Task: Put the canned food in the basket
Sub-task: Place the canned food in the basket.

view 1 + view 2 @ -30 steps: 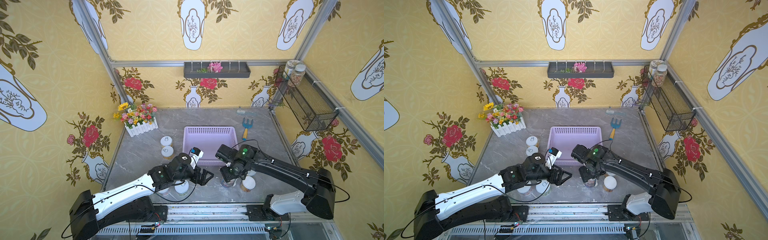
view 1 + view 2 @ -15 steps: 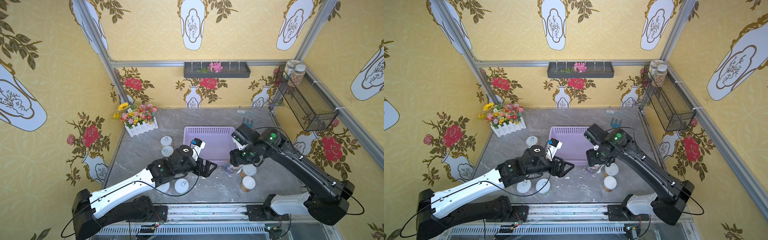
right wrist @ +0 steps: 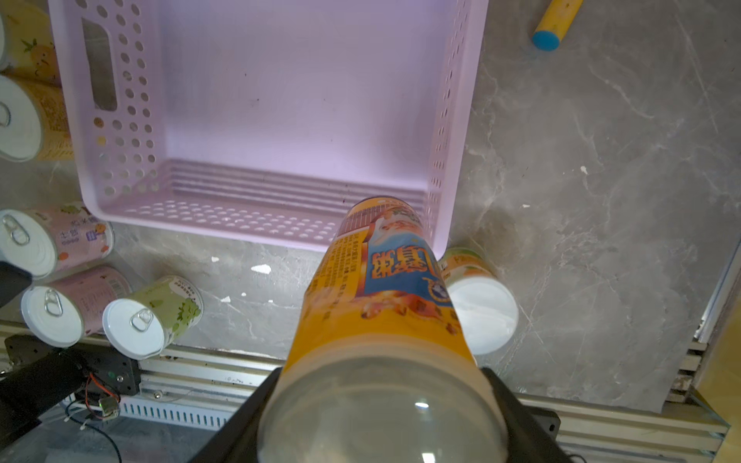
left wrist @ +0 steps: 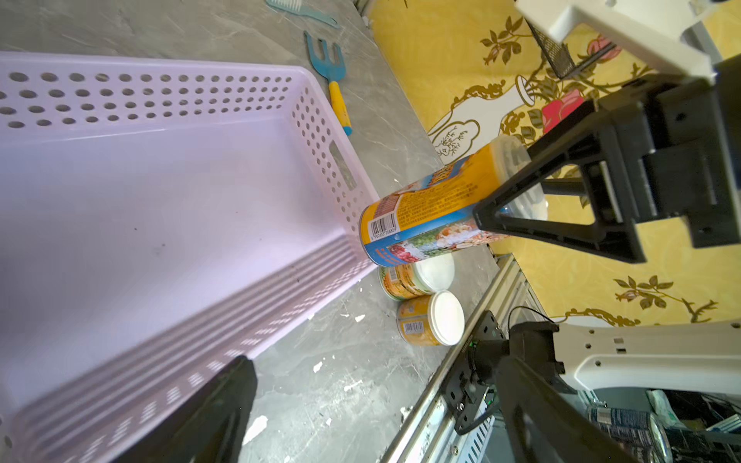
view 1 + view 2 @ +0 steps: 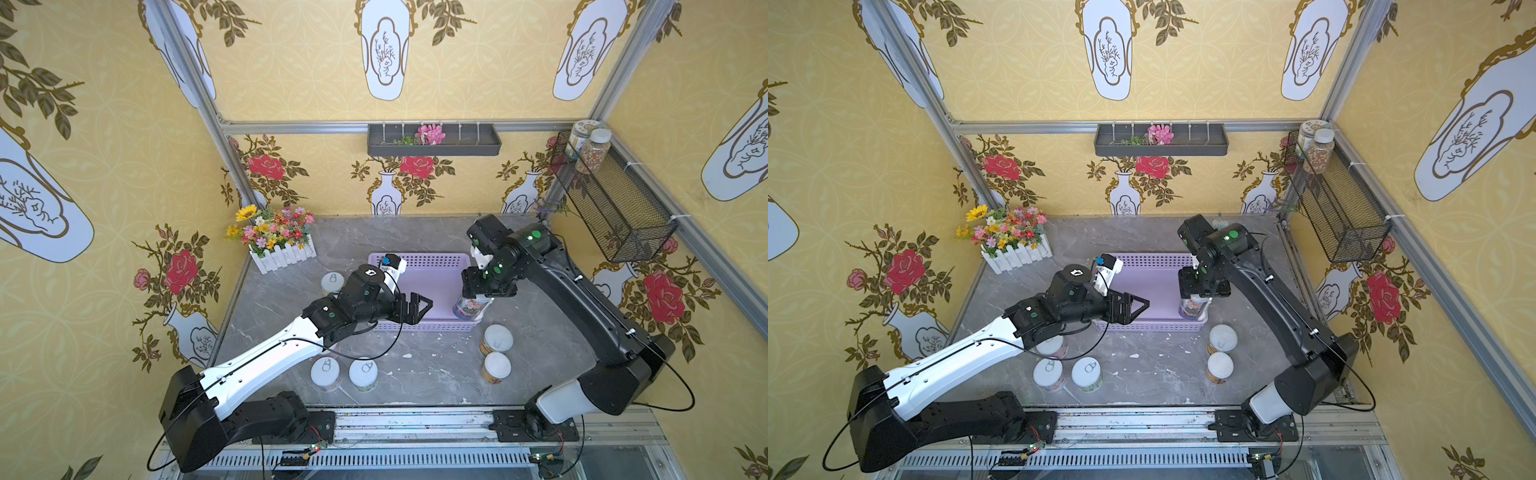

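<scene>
- Tall can (image 5: 469,306) (image 3: 381,288): multicolour label, clear/white lid. Held off the table (image 5: 415,374), tilted, base over the basket's near right corner. Base-to-rim contact: cannot tell.
- Right gripper (image 5: 480,293): fingers (image 3: 517,409) clamped on the tall can at the lid end, one per side. Arm reaches in from the right.
- Basket (image 5: 424,259) (image 4: 160,92): lavender, perforated walls, solid floor, at table centre. No cans rest on its floor.
- Orange-label cans, qty 2, white lids: (image 5: 496,338) and (image 5: 496,368). Upright on the table, side by side, just outside the basket's near right corner.
- Pull-tab cans: five show in the right wrist view, all on the table outside the basket's left end and near left corner. In both top views two stand together near the front edge (image 5: 326,374) (image 5: 363,374); only the top left view shows one beside the basket's left wall (image 5: 332,284). One is partly under the left arm (image 5: 1052,347).
- Left gripper (image 5: 417,307): fingers (image 4: 561,236) spread wide, nothing between them. Positioned over the near wall of the basket, left half.
- Toy fork (image 4: 335,84): blue head, yellow handle, flat on the table beyond the basket's far right corner.
- Flower box (image 5: 278,237): white picket type, far left of the table.
</scene>
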Controlling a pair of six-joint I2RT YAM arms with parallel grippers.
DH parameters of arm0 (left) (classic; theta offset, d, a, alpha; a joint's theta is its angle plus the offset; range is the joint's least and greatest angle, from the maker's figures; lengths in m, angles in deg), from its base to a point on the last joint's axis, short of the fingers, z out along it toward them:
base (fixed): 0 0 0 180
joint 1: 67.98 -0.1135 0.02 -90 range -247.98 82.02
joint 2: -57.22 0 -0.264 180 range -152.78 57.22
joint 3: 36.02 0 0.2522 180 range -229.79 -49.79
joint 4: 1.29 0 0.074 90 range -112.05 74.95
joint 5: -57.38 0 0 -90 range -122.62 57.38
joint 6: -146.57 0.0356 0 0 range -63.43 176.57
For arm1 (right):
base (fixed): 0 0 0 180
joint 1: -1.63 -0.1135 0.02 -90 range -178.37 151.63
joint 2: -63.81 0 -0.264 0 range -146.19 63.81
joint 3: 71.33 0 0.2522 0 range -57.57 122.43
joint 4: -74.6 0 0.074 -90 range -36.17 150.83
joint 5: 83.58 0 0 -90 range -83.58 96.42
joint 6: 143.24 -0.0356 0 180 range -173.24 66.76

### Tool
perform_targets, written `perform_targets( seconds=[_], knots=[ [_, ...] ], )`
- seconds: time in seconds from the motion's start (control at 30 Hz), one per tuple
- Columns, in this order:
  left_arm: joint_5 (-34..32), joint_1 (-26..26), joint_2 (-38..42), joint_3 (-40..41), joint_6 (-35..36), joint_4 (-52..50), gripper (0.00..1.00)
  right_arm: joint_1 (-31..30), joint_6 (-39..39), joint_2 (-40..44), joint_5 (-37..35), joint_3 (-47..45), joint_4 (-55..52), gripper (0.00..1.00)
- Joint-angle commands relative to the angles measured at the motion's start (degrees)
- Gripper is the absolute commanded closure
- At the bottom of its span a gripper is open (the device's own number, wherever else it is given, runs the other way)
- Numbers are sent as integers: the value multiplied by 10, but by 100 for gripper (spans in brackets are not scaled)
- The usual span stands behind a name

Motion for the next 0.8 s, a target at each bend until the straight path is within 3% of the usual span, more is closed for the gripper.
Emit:
perform_targets(
  seconds=[0.0,0.47,0.77],
  knots=[
    [20,-18,-22,-16,23,18,1,23,18,-34,-17,26,62,46],
    [24,-45,-67,-42,43,61,0,58,25,-196,-29,134,106,47],
    [33,-44,-52,-24,58,50,0,73,31,-270,-47,195,104,47]
  ],
)
